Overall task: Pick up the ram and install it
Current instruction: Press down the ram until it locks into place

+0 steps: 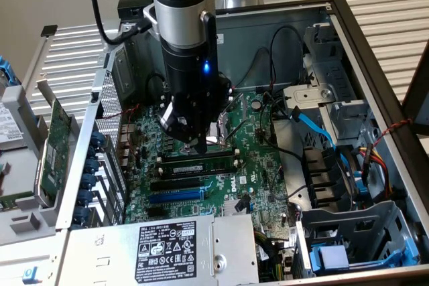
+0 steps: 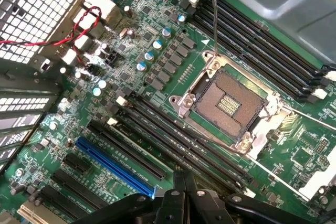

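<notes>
The gripper (image 1: 199,144) is down low over the motherboard (image 1: 261,165), fingers pinched shut with nothing between them. Right below its tips, the ram (image 1: 201,163) lies seated in a memory slot, just beside the open processor socket (image 2: 231,103).

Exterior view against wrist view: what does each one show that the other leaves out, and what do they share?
Exterior only: the arm reaching down into the open computer case, the power supply with its label, the blue cable, and a green card lying outside the case at the exterior view's left.

Wrist only: the bare processor socket close up.

Both: the green motherboard, its black memory slots, the blue slot, and the shut gripper low over the slots.
</notes>
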{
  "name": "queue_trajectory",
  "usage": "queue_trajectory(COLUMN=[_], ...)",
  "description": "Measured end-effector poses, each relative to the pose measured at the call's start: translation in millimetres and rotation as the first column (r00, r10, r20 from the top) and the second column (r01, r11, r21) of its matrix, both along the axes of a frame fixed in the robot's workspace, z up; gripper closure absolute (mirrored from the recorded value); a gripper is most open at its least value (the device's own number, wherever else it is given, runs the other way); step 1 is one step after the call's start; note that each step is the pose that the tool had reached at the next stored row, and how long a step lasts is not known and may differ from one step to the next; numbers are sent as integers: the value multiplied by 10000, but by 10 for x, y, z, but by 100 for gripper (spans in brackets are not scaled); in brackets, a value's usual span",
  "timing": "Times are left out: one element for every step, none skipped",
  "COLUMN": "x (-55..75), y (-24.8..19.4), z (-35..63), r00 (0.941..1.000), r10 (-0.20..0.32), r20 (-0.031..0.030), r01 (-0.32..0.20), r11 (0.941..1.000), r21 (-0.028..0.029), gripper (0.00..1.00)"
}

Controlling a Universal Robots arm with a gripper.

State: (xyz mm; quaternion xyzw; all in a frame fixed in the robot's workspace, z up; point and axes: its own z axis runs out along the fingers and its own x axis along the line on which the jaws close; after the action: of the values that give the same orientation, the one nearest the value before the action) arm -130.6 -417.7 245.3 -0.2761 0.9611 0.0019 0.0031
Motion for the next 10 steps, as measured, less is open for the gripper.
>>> queue_trajectory(x=[0,0,0,0,0,0,0,0,0,0], y=[0,0,0,0,0,0,0,0,0,0], z=[0,0,1,1,1,1,1,1,1,1], r00=[9999,9996,9990,9983,9974,9962,9949,9933,9916,9895], r10=[-147,-290,-436,-581,-723,-867,-1013,-1156,-1297,-1445], r20=[0,-1,-1,-2,-1,-1,-1,-1,-1,-1], r01=[147,290,436,581,723,867,1013,1156,1297,1445], r11=[9999,9996,9990,9983,9974,9962,9949,9933,9916,9895], r21=[0,-1,-2,-2,-2,-1,-1,-1,-1,-1], gripper=[89,89,89,89,89,89,89,89,89,89])
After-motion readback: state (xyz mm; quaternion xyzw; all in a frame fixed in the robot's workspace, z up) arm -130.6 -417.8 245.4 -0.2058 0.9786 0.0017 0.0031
